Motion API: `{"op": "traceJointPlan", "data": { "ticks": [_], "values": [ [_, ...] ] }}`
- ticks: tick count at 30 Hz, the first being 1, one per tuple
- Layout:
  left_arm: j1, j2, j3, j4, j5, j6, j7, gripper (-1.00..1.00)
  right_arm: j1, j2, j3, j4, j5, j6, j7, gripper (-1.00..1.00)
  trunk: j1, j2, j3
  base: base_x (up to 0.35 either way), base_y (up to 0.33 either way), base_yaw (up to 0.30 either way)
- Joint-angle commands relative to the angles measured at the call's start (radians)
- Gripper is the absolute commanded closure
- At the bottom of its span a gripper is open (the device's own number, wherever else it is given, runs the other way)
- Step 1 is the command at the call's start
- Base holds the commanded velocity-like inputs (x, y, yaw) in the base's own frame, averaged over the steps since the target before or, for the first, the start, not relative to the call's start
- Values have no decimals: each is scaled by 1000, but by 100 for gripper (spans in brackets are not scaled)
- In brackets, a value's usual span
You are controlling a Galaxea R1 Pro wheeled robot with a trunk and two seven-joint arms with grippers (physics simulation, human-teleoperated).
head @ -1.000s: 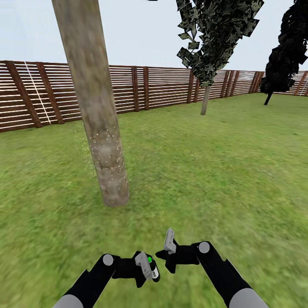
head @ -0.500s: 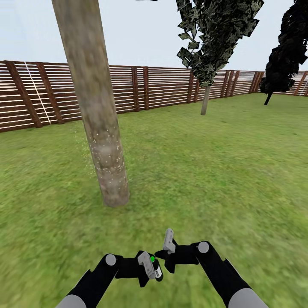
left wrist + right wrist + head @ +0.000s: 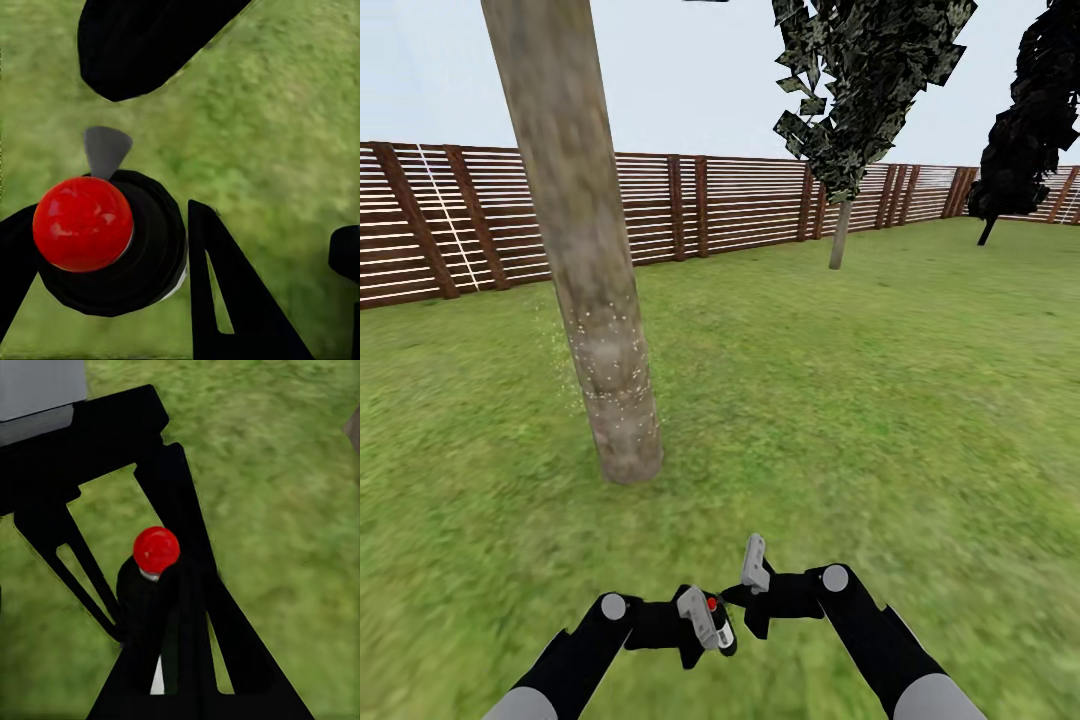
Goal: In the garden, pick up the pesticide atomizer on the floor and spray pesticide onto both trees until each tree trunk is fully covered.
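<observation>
Nearest the robot, low in the head view, the left gripper (image 3: 698, 622) was clamped on the pesticide atomizer (image 3: 716, 623), a small dark bottle whose spot showed bright red, held above the floor (image 3: 840, 420) of blurry green grass. In the left wrist view the atomizer (image 3: 112, 240) sat between the black fingers (image 3: 225, 300) with its red ball on top and a pale grey piece pointing away from it. The right gripper (image 3: 752, 585) hung just beside the left one, almost touching it; whether its jaws were wide or narrow could not be told, as one pale finger stood up and the rest was dark. In the right wrist view the atomizer (image 3: 154, 585) with its red spot appeared among black gripper frames, grass below. Ahead and to the left stood the tree trunk (image 3: 585, 260), a thick, slightly leaning, mottled grey-brown column rooted in the grass; its lower part was speckled with fine pale dots, and a faint scatter of such dots hung just to its left. Farther off, right of centre, rose a thin-stemmed tree with dark leaves (image 3: 860, 90), and another black-leaved tree (image 3: 1030, 120) stood at the far right. A brown slatted wooden fence (image 3: 740, 205) closed the garden behind them, under a pale sky.
</observation>
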Motion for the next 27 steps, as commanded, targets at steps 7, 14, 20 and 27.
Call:
{"op": "traceJointPlan", "data": {
  "ticks": [7, 14, 20, 27],
  "values": [
    [4, 195, 32, 2, 5, 0, 2, 100, 0, -1, -2, 4, 1, 0, 0, 100, 0, 0, 0, 0, 0, 0],
    [15, 255, 319, 77, 7, -33, 22, 100, 0, -45, -244, 251, -6, -7, -232, 100, 0, 0, 0, 0, 0, 0],
    [30, 257, 649, 107, 7, -75, 90, 100, 2, -25, -431, 506, -24, -197, -786, -100, 0, 0, 0, 0, 0, 0],
    [70, 241, 822, 111, 13, -80, 394, 100, 90, -153, -537, 626, -176, -352, -850, -100, 0, 0, 0, 0, 0, 0]
  ]
}}
